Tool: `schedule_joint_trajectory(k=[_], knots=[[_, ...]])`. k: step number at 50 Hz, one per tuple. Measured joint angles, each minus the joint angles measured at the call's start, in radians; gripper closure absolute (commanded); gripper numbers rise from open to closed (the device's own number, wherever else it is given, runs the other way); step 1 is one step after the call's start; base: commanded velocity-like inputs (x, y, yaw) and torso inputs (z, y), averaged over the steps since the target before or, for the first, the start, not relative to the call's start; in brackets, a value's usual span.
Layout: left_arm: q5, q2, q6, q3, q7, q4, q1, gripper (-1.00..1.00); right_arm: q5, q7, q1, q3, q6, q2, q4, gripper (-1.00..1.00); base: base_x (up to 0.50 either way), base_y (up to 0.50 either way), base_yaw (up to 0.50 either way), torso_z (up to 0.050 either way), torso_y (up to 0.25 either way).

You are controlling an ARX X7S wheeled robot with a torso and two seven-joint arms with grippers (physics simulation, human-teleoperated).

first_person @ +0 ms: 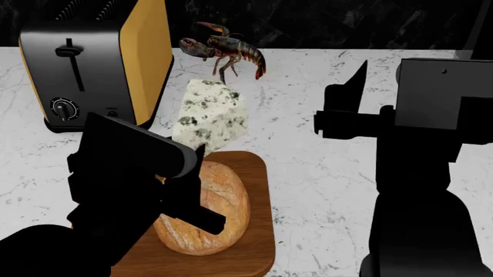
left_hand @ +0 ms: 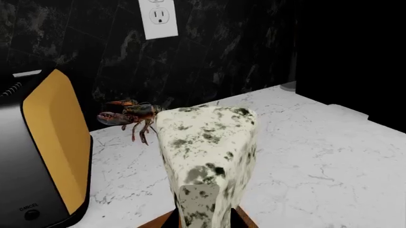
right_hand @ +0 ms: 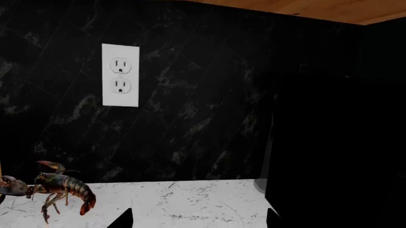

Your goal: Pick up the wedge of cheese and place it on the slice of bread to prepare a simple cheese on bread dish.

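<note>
Here the wedge of cheese (first_person: 208, 115), pale and mould-speckled, is pinched by the left gripper (left_hand: 206, 221) and lifted near the far end of the loaf of bread (first_person: 208, 208) on its cutting board (first_person: 258, 231). Best to bring it back over the loaf's middle, lower until touching, then release. The right gripper (right_hand: 197, 219) hangs spread, empty.

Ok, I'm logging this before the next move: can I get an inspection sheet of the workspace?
Surface: white marble countertop, with a brown wooden cutting board on it.
Job's things: blue-speckled cream cheese wedge just beyond the oval golden crusty loaf; the loaf lies on the board.
Clutter: yellow-sided toaster; red-brown lobster.
End effectors: left end effector at the cheese's base, jaws hidden; right end effector open, empty.
Cables: nothing seen.
Surroundings: black marble wall, white double outlet.
</note>
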Motion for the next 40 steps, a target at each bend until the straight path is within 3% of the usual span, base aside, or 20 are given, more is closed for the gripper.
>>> schedule_joint_trajectory(k=[20, 40], knots=[[-0.031, -0.009, -0.075, -0.032, -0.03, 0.107, 0.042, 1.0, -0.013, -0.009, -0.001, 0.003, 0.004, -0.006, -0.002, -1.0, 0.0, 0.0, 0.0, 0.0, 0.0], [-0.08, -0.023, -0.059, -0.054, -0.034, 0.118, 0.114, 1.0, -0.001, 0.001, -0.001, -0.002, 0.007, 0.001, -0.004, -1.0, 0.0, 0.0, 0.0, 0.0, 0.0]])
